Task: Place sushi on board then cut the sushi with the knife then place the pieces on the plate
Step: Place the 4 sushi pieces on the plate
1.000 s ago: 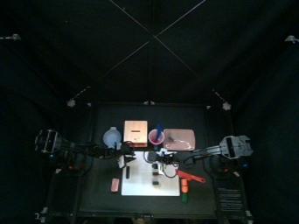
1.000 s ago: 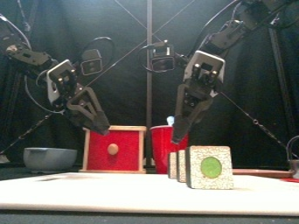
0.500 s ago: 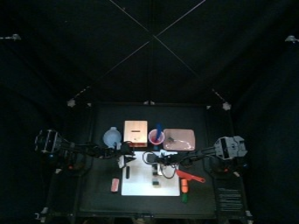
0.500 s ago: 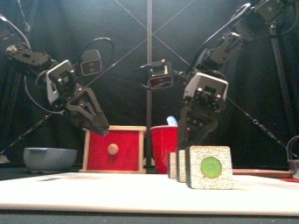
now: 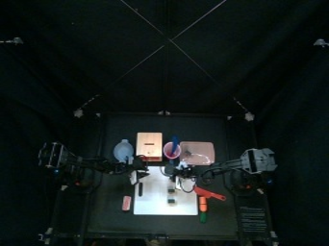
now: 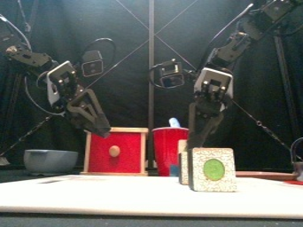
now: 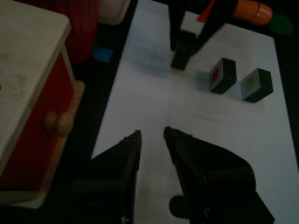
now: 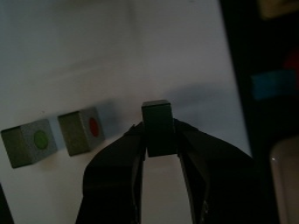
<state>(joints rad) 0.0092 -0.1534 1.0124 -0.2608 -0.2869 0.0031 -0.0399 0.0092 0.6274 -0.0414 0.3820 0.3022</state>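
Descent is the change: a second ago the right pincer (image 8: 158, 133) hung above the pieces, and now it is down at the white cutting board (image 7: 152, 92). Its jaws are clamped on one dark green toy sushi block (image 8: 158, 112), which is lifted just off the board. Two more pieces, a red-centred block (image 8: 82, 129) and a green-centred block (image 8: 30, 143), sit just beside it, a little apart from each other. The roll is already in pieces, so I judge the cutting done and the carrying to the plate begun, with this block first. The left pincer (image 7: 152, 138) hovers over the board's left part near the pale wooden box with a red drawer front (image 6: 115, 151), its jaws a little apart and empty.

The flat pink tray (image 5: 199, 150) sits behind the board's right part, with the red cup (image 6: 169, 144) just to its left. A straight lift and then a short carry backward looks open, and the cup is the thing to clear. The black desk (image 5: 103, 216) left of the board is out of the way.
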